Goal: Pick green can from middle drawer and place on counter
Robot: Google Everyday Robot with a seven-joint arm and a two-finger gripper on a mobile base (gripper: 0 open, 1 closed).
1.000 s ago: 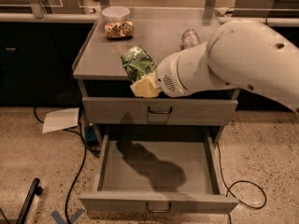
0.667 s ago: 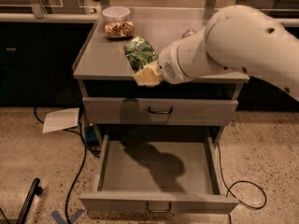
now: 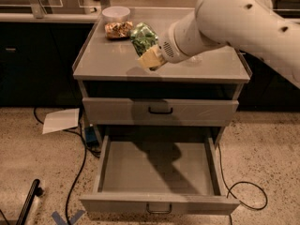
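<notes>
We see the tool [image 3: 147,49] clamped on the green can [image 3: 143,36]. Its pale fingers [image 3: 151,60] are closed against the can's lower part, i.e. shut only as far as the can's body allows. The can hangs over the left-centre of the tabletop [image 3: 112,60], near the front edge. It sits just to the right of the snack packet [image 3: 118,29] and the white bowl [image 3: 116,14], apart from both. A dark shadow on the surface below suggests it's not touching down yet.

Why held like this: in our judgement the arm reaches in from the right, so the can rides out ahead of the wrist, over bare metal where it can be set down w/o nudging the packet.

The can isn't upright. Its long axis is tilted, running from the fingers at lower right up toward the back-left of the tabletop. We can't tell which end is the top.

The middle drawer [image 3: 117,203] stands pulled out below w/ nothing visible inside. The upper drawer [image 3: 197,110] is shut. So approx. 1 step is left: lower, level and release.
</notes>
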